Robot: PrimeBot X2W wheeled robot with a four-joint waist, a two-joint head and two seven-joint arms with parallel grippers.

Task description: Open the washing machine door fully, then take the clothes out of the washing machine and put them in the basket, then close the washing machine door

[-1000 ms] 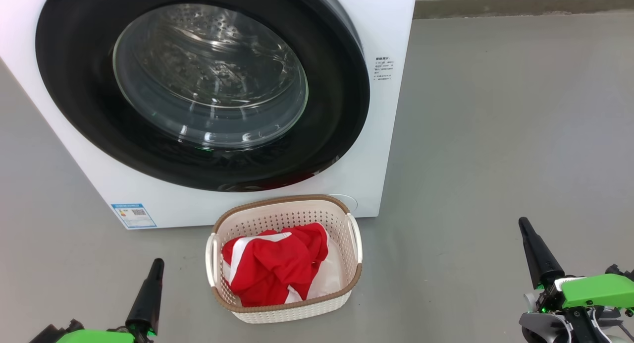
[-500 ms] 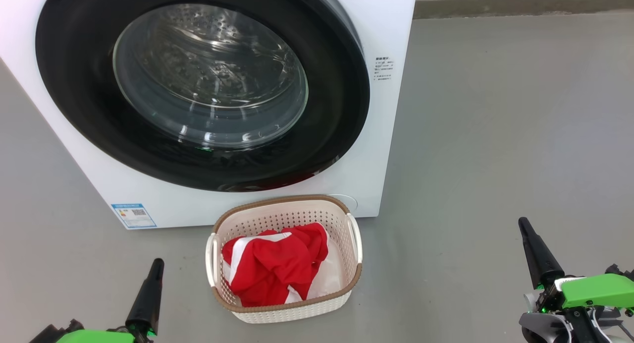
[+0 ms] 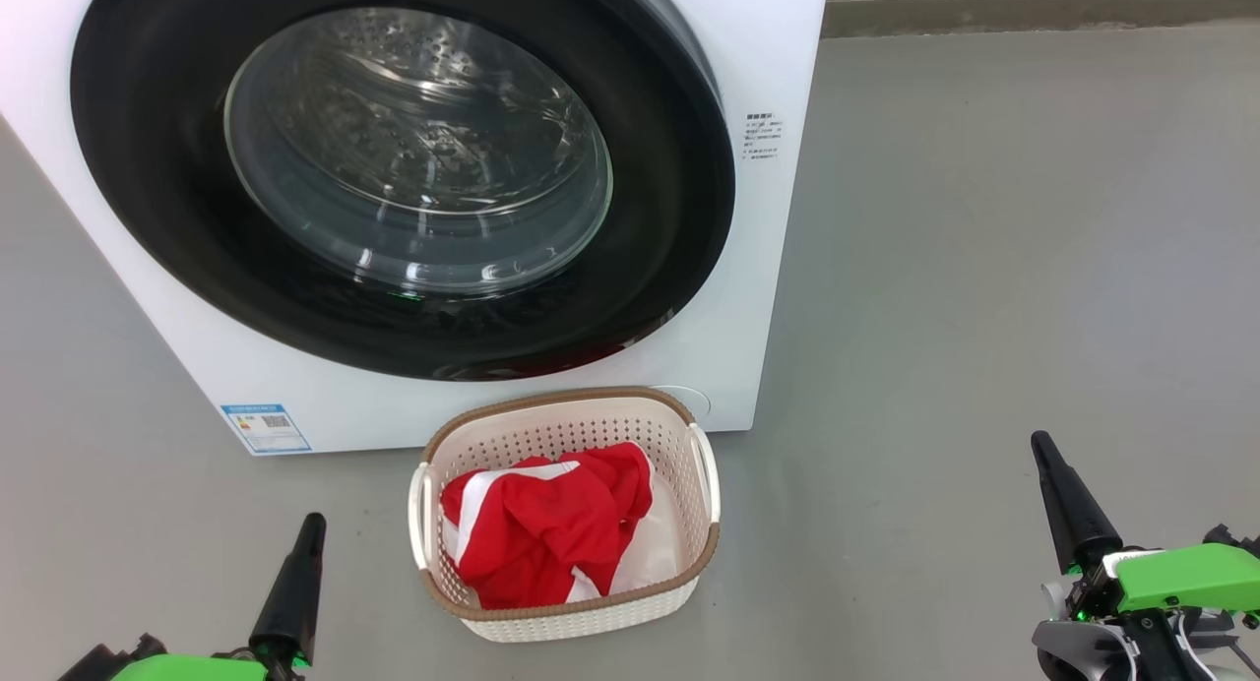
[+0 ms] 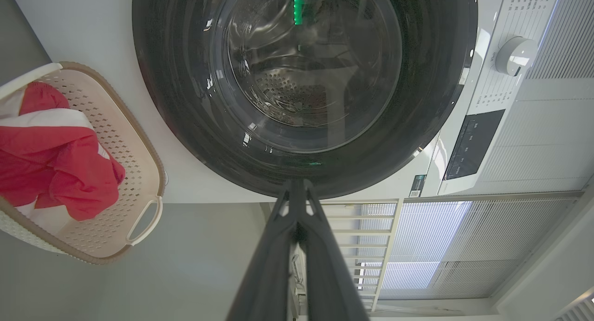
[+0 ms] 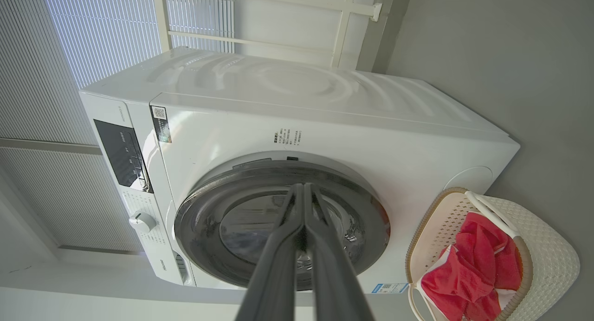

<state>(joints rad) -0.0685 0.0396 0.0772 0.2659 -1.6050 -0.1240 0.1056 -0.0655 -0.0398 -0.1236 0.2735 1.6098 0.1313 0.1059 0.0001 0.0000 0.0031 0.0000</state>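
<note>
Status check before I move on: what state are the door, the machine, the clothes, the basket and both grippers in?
washing machine door: closed.
washing machine: drum looks empty through the glass.
clothes: bundled inside the basket.
basket: upright on the floor, in front of the machine.
left gripper: shut, holding nothing.
right gripper: shut, holding nothing.

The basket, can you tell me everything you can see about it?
The basket is a small cream plastic oblong with little holes in its walls, a brown woven-look rim and a white handle on each side. It stands upright on the grey floor, close in front of the washing machine, below the shut washing machine door. The red and white clothes lie bundled inside it. The left tool and right tool are both clear of it.
</note>
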